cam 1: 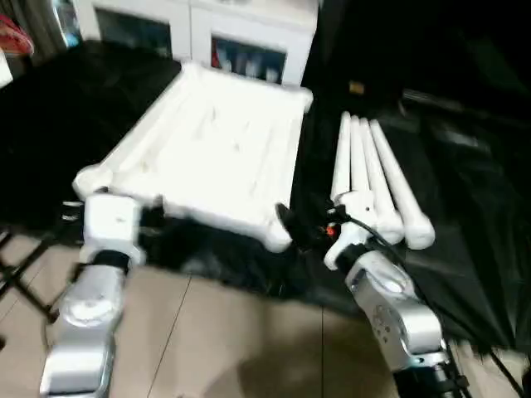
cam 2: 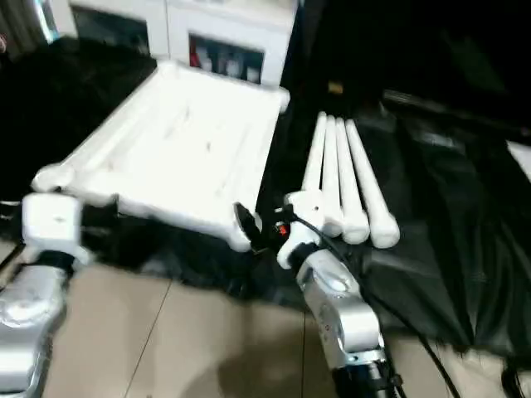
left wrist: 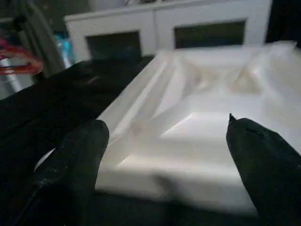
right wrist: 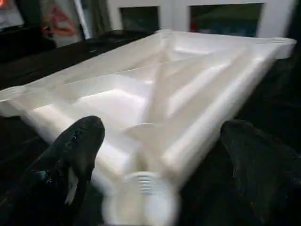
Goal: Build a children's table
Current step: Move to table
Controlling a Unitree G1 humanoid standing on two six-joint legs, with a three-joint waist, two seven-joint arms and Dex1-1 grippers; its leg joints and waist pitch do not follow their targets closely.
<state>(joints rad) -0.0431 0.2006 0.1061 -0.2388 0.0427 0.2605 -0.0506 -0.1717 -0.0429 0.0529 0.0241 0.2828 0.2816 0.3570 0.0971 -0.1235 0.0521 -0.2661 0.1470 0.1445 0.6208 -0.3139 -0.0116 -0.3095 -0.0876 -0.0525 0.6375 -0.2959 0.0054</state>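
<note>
Tabletop (cam 1: 211, 149) is lying underside up on a black sheet (cam 1: 465, 224), its ribbed inside facing the ceiling and its rounded corner sockets showing at each corner. Four white legs (cam 1: 373, 178) are lying side by side on the same sheet just to the right of the top, touching one another, their flared ends pointing toward the robot. The left pincer (left wrist: 164, 155) is standing released, its two black fingers (left wrist: 75, 160) spread wide before the near left corner of the top, holding nothing. The right pincer (right wrist: 160, 160) is likewise standing released and empty, fingers (right wrist: 75, 150) wide apart, facing the near right corner socket (right wrist: 141, 200), which is sitting between them in the right wrist view; whether they are touching it I cannot tell. In the head views the right forearm (cam 1: 390, 307) is reaching in between the top's near right corner and the flared ends of the legs. A white cabinet (cam 1: 207, 25) with glass doors is standing beyond the far edge of the top. Tiled floor (cam 1: 232, 340) is showing below the forearms.
</note>
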